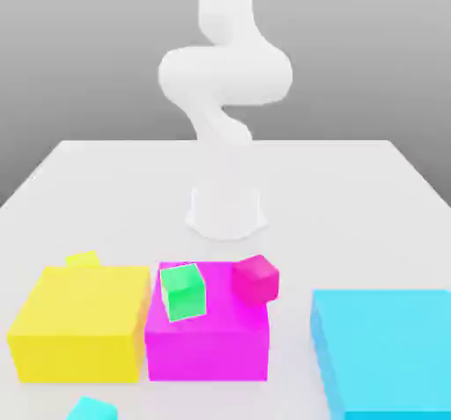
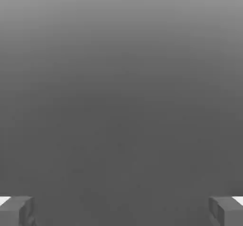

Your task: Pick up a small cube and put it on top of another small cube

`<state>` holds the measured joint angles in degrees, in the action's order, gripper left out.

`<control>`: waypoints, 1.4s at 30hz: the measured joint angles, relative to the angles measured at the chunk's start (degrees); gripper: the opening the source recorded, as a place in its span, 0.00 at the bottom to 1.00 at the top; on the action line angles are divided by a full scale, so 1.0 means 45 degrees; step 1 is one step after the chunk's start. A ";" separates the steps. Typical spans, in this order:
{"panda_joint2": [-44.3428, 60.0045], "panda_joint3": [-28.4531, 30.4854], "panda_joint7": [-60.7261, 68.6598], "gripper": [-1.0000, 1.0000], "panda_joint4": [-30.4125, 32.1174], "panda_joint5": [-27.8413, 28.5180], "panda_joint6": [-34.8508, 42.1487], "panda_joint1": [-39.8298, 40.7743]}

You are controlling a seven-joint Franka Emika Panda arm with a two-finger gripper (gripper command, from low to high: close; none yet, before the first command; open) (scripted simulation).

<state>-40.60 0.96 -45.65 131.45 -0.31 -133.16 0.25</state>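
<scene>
In the exterior view, the small cyan cube [image 1: 92, 408] is sitting on the surface [image 1: 114, 189] in front of the yellow block [image 1: 79, 321]. In the hand view, the end effector [image 2: 121, 211] is hanging open, empty; it should be descending squarely over the cube.

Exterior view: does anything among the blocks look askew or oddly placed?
Yes. The small green cube sits tilted on the big magenta block, and the small magenta cube is cocked at that block's far corner rather than lying square.

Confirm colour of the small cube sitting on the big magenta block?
Green, clearest in the exterior view.
</scene>
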 joint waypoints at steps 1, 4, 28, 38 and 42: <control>0.0501 0.0093 0.0019 0.50 -0.0032 -0.0034 -0.0133 0.0025; 0.1918 0.0365 0.0084 0.50 -0.0122 -0.0140 -0.0509 0.0095; 1.3001 0.1740 0.0948 0.50 -0.0831 -0.1462 -0.3430 0.1495; 1.6041 0.1317 0.1299 0.00 -0.1333 -0.1953 -0.5210 0.2099; 1.6018 0.1341 0.1309 0.00 -0.1326 -0.1966 -0.5192 0.2078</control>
<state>31.47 6.99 -39.76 125.48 -9.15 -156.52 9.60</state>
